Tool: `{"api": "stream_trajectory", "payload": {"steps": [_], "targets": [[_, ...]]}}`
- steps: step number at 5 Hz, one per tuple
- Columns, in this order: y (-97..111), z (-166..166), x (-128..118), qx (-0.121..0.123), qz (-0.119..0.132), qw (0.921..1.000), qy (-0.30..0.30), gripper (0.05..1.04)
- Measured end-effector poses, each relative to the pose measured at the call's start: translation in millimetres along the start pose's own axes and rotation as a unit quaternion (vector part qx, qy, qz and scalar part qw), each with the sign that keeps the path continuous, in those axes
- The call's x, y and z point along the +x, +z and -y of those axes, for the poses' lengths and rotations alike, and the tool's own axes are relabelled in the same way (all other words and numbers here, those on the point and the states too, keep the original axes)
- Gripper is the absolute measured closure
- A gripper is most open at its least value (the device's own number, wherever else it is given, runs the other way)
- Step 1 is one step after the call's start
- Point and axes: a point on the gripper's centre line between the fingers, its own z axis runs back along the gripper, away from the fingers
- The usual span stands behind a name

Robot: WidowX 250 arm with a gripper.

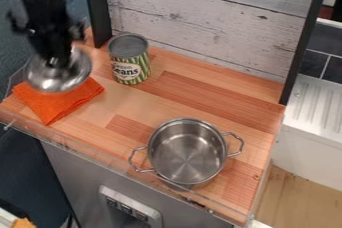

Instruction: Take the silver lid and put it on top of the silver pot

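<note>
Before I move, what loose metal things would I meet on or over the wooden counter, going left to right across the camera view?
Silver lid → striped can → silver pot.

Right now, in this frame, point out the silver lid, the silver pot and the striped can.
Silver lid (57, 80): camera view, on the near part of its shiny surface.
Silver pot (188, 155): camera view, on its inside bottom.
Striped can (128, 66): camera view, on the label on its side.
</note>
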Motion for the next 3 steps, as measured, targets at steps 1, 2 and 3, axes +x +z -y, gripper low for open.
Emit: {"api": "stream_trajectory", "payload": {"steps": [1, 2, 3], "targets": [[17.3, 39.4, 0.8, -0.025, 0.004, 0.9988, -0.041, 0.805], [14.1, 80.8, -8.8, -0.057, -0.001, 0.9951, -0.08, 0.805], [10.6, 123.1, -23.7, -0.079, -0.01, 0.9885, -0.129, 0.805]]}}
